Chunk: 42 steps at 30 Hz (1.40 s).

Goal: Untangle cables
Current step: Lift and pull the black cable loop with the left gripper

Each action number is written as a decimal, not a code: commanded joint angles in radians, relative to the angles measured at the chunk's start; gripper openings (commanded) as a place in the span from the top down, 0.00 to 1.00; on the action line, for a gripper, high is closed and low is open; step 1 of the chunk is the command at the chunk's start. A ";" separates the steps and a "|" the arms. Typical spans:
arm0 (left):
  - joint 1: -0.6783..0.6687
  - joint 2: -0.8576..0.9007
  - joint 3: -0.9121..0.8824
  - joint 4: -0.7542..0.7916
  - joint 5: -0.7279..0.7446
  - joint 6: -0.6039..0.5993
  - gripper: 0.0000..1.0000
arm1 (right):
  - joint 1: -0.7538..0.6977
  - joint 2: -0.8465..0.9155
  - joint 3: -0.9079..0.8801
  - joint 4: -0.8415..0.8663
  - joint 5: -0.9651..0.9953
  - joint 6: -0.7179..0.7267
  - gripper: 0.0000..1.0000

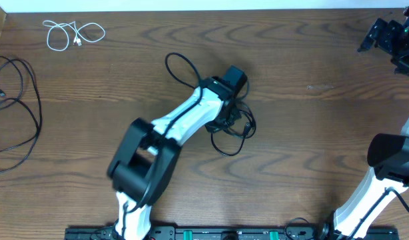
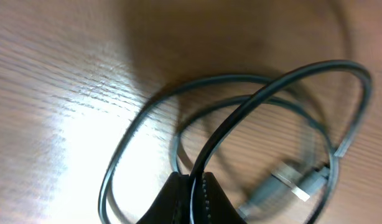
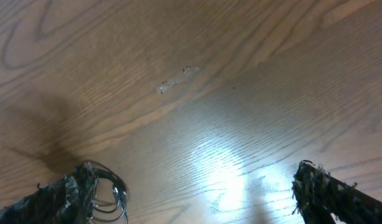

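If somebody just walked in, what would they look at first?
Probably the white-and-black left robot arm stretched to the middle of the brown wooden table, its left gripper pinched shut on a looped thin black cable. Next, the small white cable coiled at the table's far left corner, and a sprawling black cable along the left edge.
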State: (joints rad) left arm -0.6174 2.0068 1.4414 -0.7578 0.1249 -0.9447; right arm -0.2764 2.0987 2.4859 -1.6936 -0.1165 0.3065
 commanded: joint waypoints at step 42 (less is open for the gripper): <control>0.000 -0.349 0.002 -0.340 -0.034 0.365 0.92 | 0.002 -0.032 0.012 -0.002 -0.002 0.003 0.01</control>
State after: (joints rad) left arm -0.6182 1.6184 1.4448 -1.0664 0.1772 -0.6048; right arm -0.2764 2.0987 2.4859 -1.6936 -0.1165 0.3065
